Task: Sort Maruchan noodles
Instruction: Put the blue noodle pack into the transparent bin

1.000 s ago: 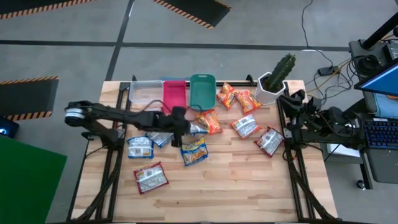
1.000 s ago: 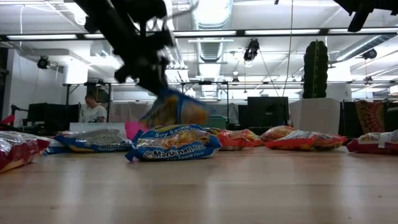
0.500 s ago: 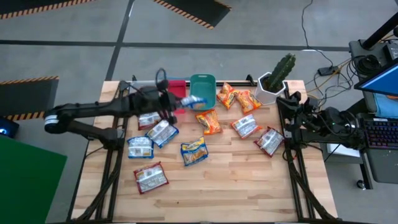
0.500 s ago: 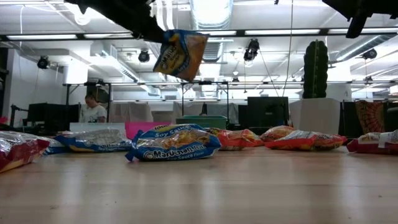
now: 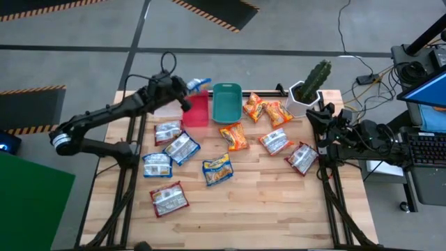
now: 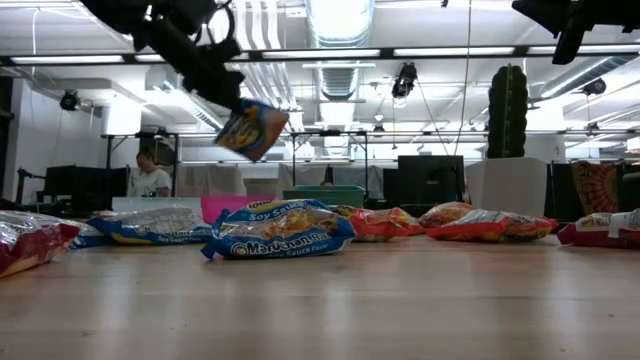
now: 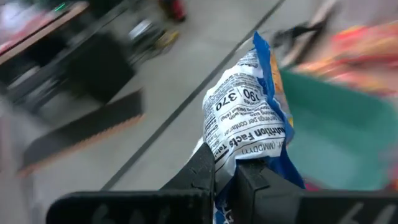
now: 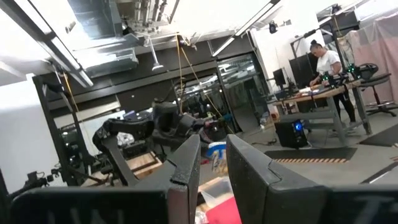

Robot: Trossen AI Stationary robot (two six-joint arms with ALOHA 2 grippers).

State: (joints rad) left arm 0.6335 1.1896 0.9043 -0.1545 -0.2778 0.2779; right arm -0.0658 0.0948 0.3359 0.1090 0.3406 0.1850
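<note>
- The left gripper (image 5: 187, 87) is seen raised above the far side of the bench (image 5: 258, 202), over the far ends of the clear bin (image 5: 157, 102) and red bin (image 5: 196, 110).
- Its jaws are closed tight on a blue packet (image 5: 198, 84); in the left wrist view the packet (image 7: 249, 130) is pinched at one end between the two fingers (image 7: 202, 177), with its printed back panel facing the camera.
- In the low view the held packet (image 6: 250, 129) hangs tilted, well clear of the bench top.
- The teal bin (image 5: 226, 102) stands just beside the red bin, on the side toward the right arm.
- Packets lying on the bench:
  - an orange packet (image 5: 234, 137) near the teal bin's near end;
  - two orange packets (image 5: 253, 107) (image 5: 278, 112) between the teal bin and the plant pot (image 5: 304, 100);
  - two red packets (image 5: 275, 142) (image 5: 302, 158) toward the right arm;
  - a blue packet with yellow print (image 5: 217, 169) near the middle;
  - three pale packets (image 5: 167, 132) (image 5: 182, 148) (image 5: 157, 164) clustered on the left side;
  - a red packet (image 5: 169, 199) nearest the front edge.
- The right gripper (image 5: 322, 115) waits at the bench's right edge beside the plant pot; its jaws are seen slightly apart in the right wrist view, with nothing held.
- A person (image 6: 150, 176) is seen in the room behind the bench.
</note>
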